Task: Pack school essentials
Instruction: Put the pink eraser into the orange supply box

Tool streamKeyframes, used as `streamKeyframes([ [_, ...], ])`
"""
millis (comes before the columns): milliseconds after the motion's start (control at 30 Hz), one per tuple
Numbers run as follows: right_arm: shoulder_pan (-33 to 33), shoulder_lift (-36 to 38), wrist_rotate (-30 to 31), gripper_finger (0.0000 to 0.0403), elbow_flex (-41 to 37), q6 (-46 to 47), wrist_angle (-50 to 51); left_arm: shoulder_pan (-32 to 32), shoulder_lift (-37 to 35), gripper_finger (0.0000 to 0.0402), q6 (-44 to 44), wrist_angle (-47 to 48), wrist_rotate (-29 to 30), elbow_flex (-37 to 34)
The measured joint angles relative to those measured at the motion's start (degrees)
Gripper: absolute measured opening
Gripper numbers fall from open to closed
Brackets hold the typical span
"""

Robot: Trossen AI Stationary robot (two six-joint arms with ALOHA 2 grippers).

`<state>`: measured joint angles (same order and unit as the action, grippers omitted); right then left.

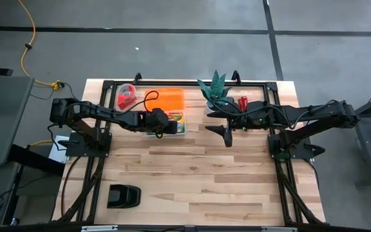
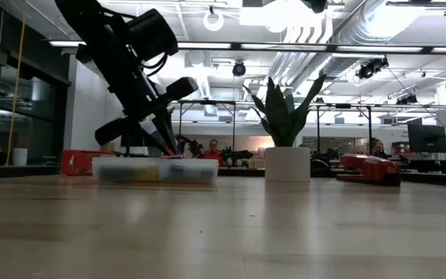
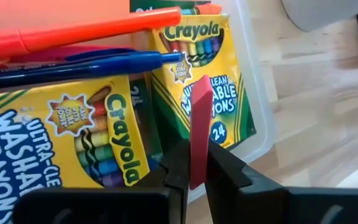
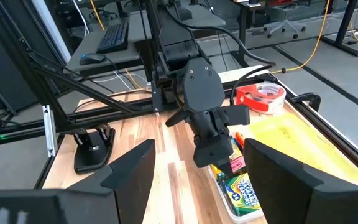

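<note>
Left gripper over my clear bin near the table's far edge, clamped on the pink eraser above two crayon boxes. Right gripper waits mid-table, jaws spread.

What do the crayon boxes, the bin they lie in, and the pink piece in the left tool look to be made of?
Crayon boxes: glossy printed cardboard, judging by folded edges and sheen. Bin: clear plastic; the table's wood shows through its wall. Pink eraser, held in the left tool: matte, probably rubber, though the look leaves it open.
</note>
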<state>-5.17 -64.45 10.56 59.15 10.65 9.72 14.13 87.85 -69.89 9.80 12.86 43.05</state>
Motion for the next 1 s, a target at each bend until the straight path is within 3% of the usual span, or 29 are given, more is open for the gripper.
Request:
streamKeyframes([
  [600, 0.0, 0.0, 0.1, 0.0238, 0.0, 0.0, 0.0, 0.1, -0.7, 0.0033, 3.1, 0.9, -0.7, 0.0],
  [1000, 0.0, 0.0, 0.1, 0.0238, 0.0, 0.0, 0.0, 0.1, -0.9, 0.0145, 4.5, 1.3, -0.9, 0.0],
])
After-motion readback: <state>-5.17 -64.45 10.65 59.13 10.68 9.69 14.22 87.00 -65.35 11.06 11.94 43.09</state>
